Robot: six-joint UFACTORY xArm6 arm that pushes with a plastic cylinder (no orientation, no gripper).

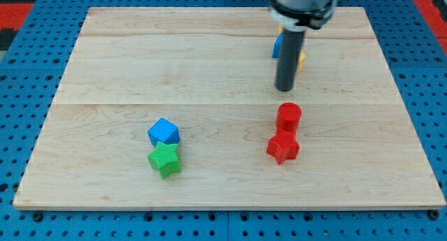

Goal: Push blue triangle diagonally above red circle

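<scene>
The red circle (288, 117) is a short red cylinder right of the board's middle. A blue block (277, 47), likely the blue triangle, shows only as a sliver behind my rod near the view's top. My tip (284, 89) rests on the board just above the red circle and below the blue sliver, touching neither as far as I can see. A yellow block (301, 61) peeks out on the rod's right side.
A red star (283, 147) lies just below the red circle, touching it. A blue cube-like block (163, 132) and a green star (165, 160) sit together at lower left. The wooden board (105, 66) lies on a blue pegboard.
</scene>
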